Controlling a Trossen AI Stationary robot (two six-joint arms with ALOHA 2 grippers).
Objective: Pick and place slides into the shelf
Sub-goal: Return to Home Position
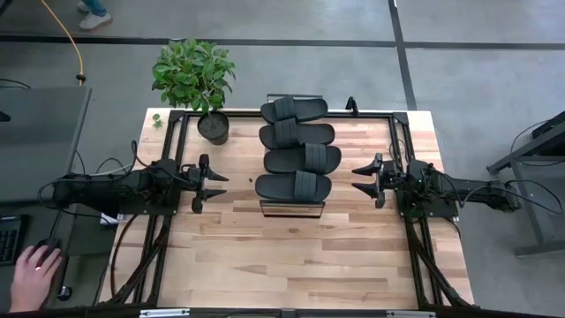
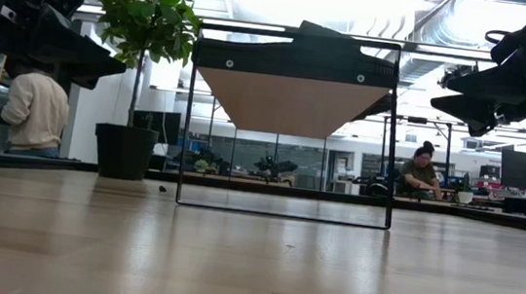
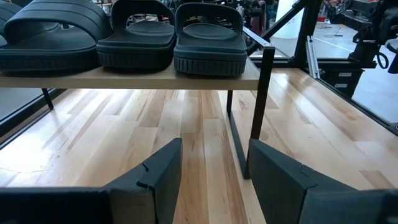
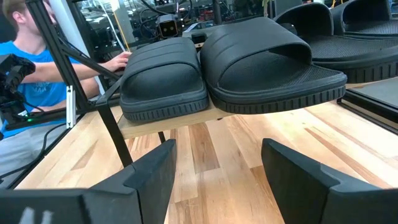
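Observation:
Four black slides lie side by side on the shelf's plank top (image 1: 291, 209), soles down: the farthest (image 1: 294, 109), two in the middle (image 1: 297, 134) (image 1: 303, 159), and the nearest (image 1: 294, 186). The low view shows the shelf (image 2: 293, 91) end-on, on thin dark legs. My left gripper (image 1: 207, 179) hovers open to the shelf's left, above the table. In its wrist view (image 3: 214, 180) the plank (image 3: 124, 79) and the nearest slide (image 3: 209, 37) lie ahead. My right gripper (image 1: 366, 179) hovers open to the shelf's right. Its wrist view (image 4: 217, 180) faces two slides (image 4: 165, 78) (image 4: 267, 62).
A potted plant (image 1: 196, 79) stands at the table's far left corner, beside the shelf's far end. Dark frame rails (image 1: 172, 141) run along the table's left and right sides. A person's hand (image 1: 35, 269) rests on a mouse off the table's left. People sit in the room behind (image 2: 422, 169).

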